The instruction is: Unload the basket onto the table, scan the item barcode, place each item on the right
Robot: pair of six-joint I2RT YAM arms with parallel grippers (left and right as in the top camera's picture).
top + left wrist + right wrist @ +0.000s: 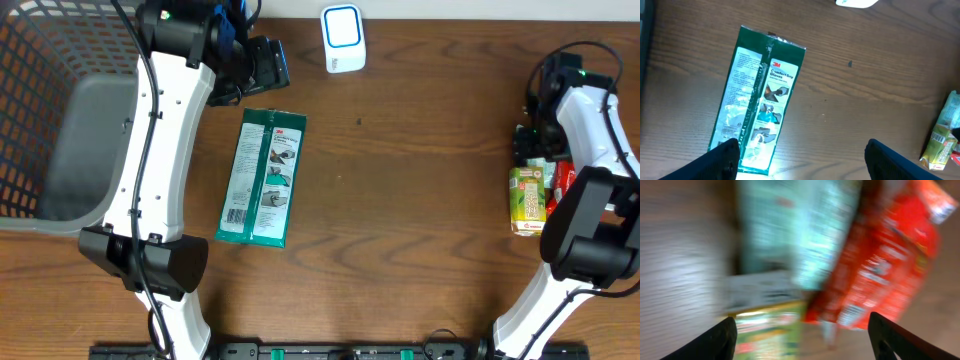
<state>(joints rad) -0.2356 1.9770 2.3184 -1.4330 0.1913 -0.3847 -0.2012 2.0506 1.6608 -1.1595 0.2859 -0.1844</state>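
Observation:
A green 3M gloves package [262, 178] lies flat on the wooden table, its barcode near its lower left corner. In the left wrist view this package [760, 100] is just ahead of my open left gripper [800, 162], which hangs above its near end and holds nothing. The white and blue scanner [342, 38] stands at the table's far edge. My left gripper [272, 68] hovers left of it. My right gripper [802, 340] is open above a red packet [890, 255], a teal packet [800, 230] and a green carton [770, 330], all blurred.
A grey mesh basket [60, 120] fills the far left of the table. At the right edge, the green carton [528, 198] and red packet [562, 180] lie in a small pile beneath the right arm [590, 130].

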